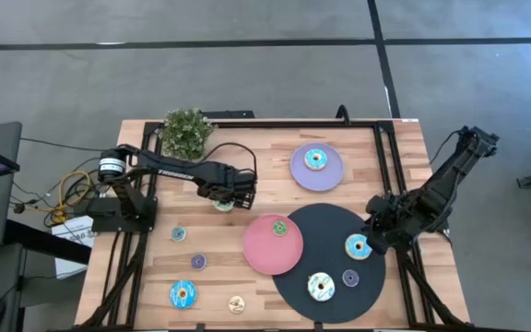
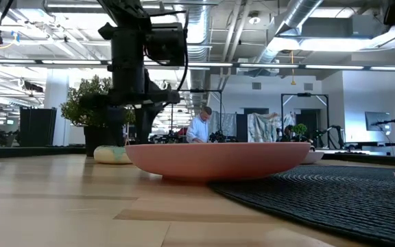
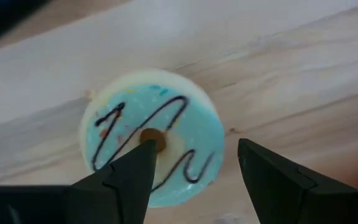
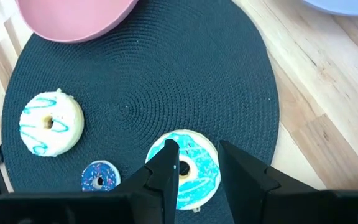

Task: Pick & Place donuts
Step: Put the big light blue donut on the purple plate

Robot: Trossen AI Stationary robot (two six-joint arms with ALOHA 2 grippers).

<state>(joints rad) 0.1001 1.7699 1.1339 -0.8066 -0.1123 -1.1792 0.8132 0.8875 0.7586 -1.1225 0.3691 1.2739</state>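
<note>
A pale donut with light-blue icing and a dark squiggle lies flat on the wooden table. My left gripper is open just over it, with one fingertip over its hole and the other past its rim. A blue-iced donut lies on the big black disc. My right gripper is open over it, with one fingertip over its icing and the other at its rim. A white donut and a small purple one also lie on the disc. My right gripper points down at the blue-iced donut, one fingertip over the icing beside the hole. It does not touch it. The donut lies flat on the black disc.
A lilac plate holds a blue donut, and a pink plate holds a small green one. Several loose donuts lie near the front left. A potted plant stands at the back. A person shows beyond the table.
</note>
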